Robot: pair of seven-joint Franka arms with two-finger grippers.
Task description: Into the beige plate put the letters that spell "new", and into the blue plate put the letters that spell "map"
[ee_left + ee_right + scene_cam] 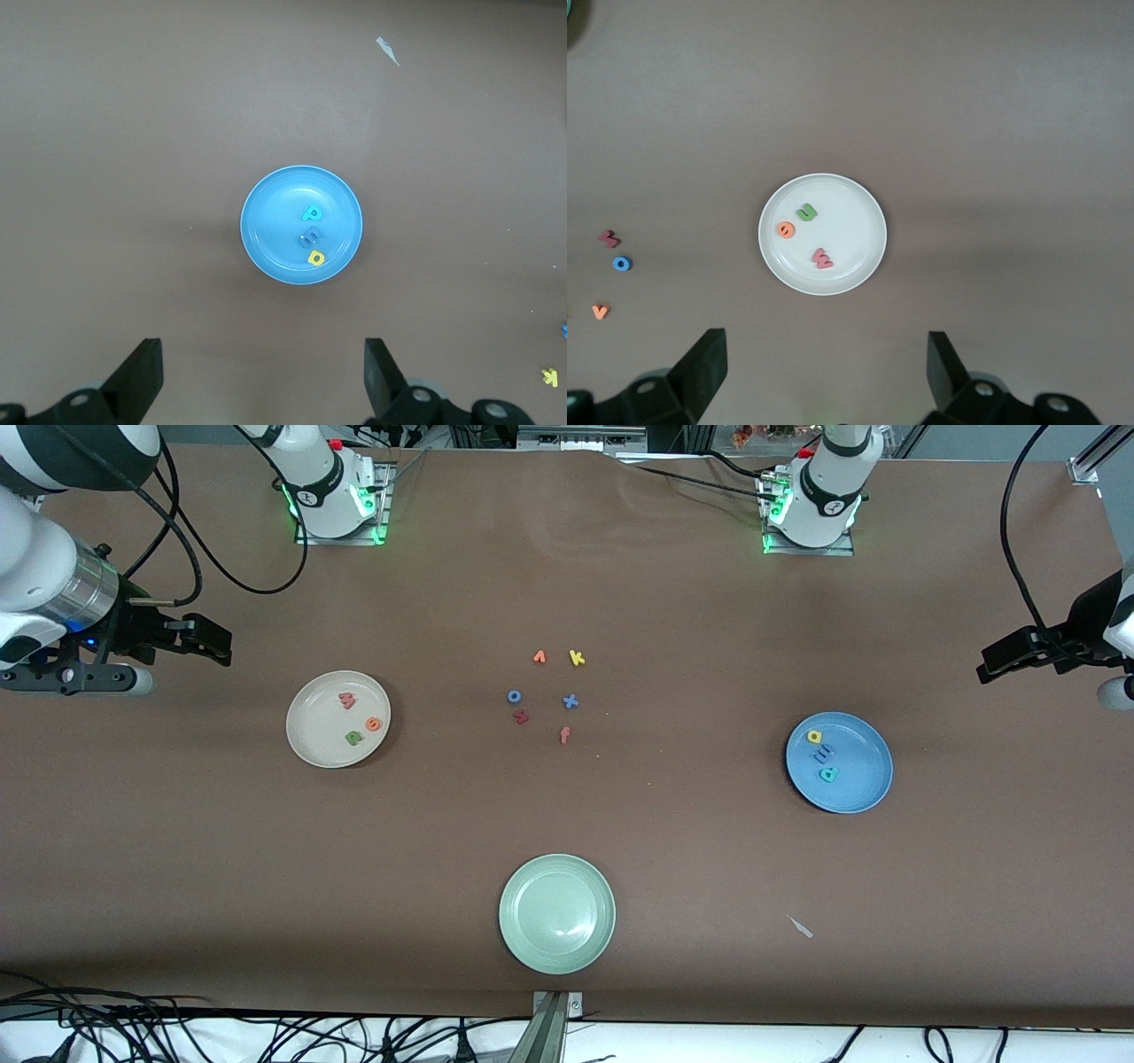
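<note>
Beige plate (306, 735) sits twd the right arm's end of the bench w/ green n (354, 737), orange e (373, 724) and pinkish w (346, 701) in it. Blue plate (864, 779) twd the left arm's end has yellow a (814, 736), purple-blue m (824, 753), teal p (828, 773). Pale green plate (556, 913) nearest the front camera. Leftover letters (545, 695) lie mid-bench btwn the plates. Left pincer (261, 376) hangs wide over the bench near blue plate, right pincer (824, 372) wide near beige plate, neither holding anything.
</note>
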